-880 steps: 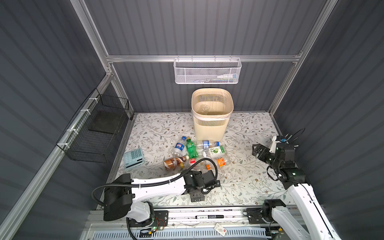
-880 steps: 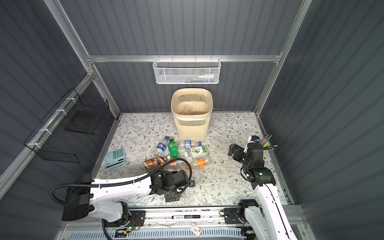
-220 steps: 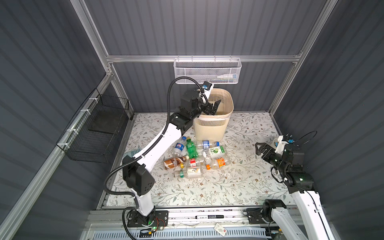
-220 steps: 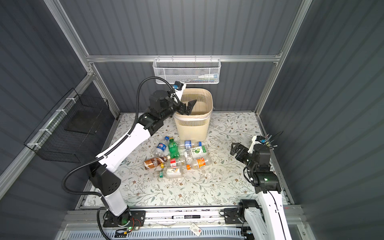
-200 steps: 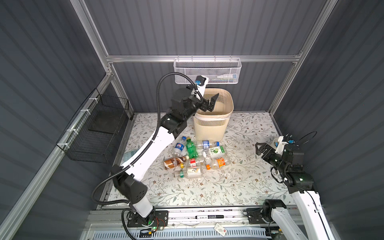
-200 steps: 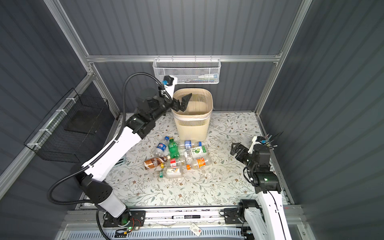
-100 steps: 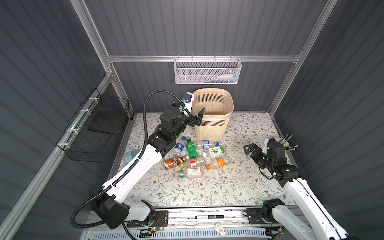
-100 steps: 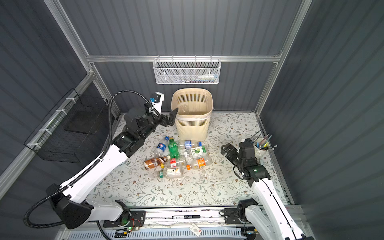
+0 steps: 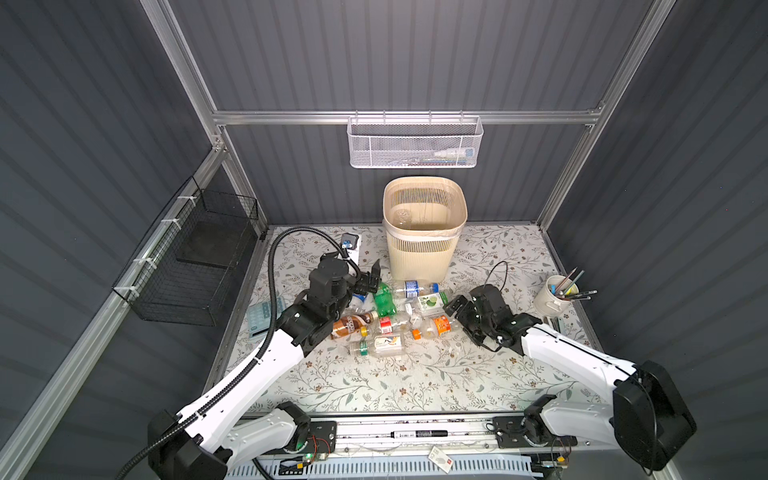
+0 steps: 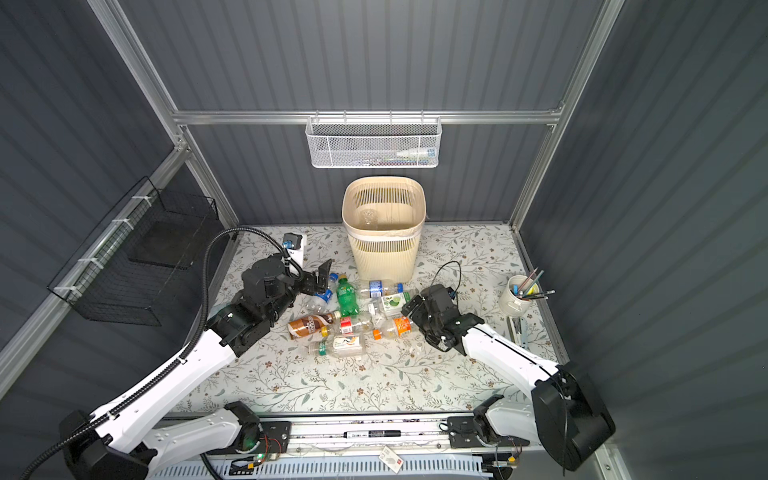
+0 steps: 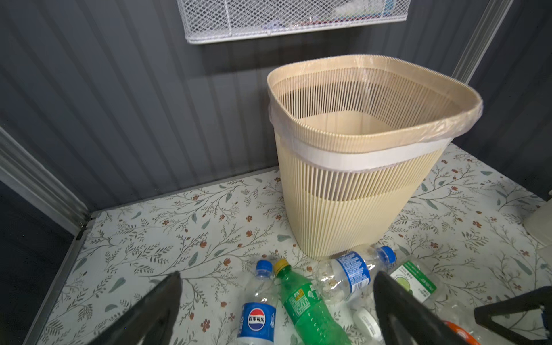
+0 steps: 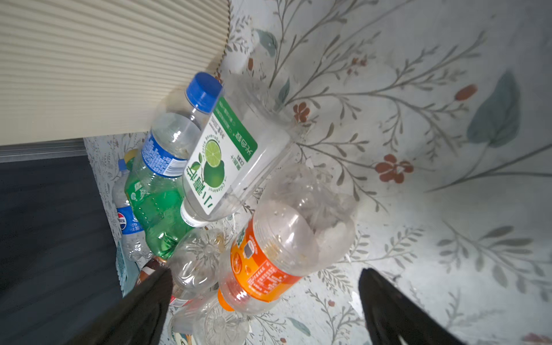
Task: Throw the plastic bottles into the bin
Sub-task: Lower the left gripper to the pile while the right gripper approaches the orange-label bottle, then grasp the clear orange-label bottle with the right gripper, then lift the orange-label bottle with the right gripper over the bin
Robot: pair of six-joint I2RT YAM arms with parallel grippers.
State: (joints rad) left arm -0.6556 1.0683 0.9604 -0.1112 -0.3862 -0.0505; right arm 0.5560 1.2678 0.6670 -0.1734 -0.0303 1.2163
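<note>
The beige slatted bin (image 9: 419, 257) (image 10: 384, 253) (image 11: 343, 209) stands at the back wall, with one clear bottle (image 9: 402, 216) inside. Several plastic bottles lie in a pile before it: a green one (image 9: 384, 299) (image 11: 307, 307), a Pepsi one (image 11: 258, 316), a lime-label one (image 12: 227, 161), an orange-label one (image 9: 436, 326) (image 12: 277, 254) and a brown one (image 9: 353, 325). My left gripper (image 9: 371, 280) (image 11: 277, 277) hangs open over the pile's left edge, holding nothing. At the pile's right edge my right gripper (image 9: 455, 309) (image 12: 265, 273) is open, low beside the orange-label bottle.
A white mesh basket (image 9: 413, 143) hangs on the back wall above the bin. A black wire basket (image 9: 195, 257) hangs on the left wall. A white cup of pens (image 9: 552, 295) stands at the right edge, and a teal calculator (image 9: 262, 316) lies at the left.
My left arm has moved from the bin's rim to above the pile's left side. My right arm has reached in from the right edge to the pile. Both grippers stayed open.
</note>
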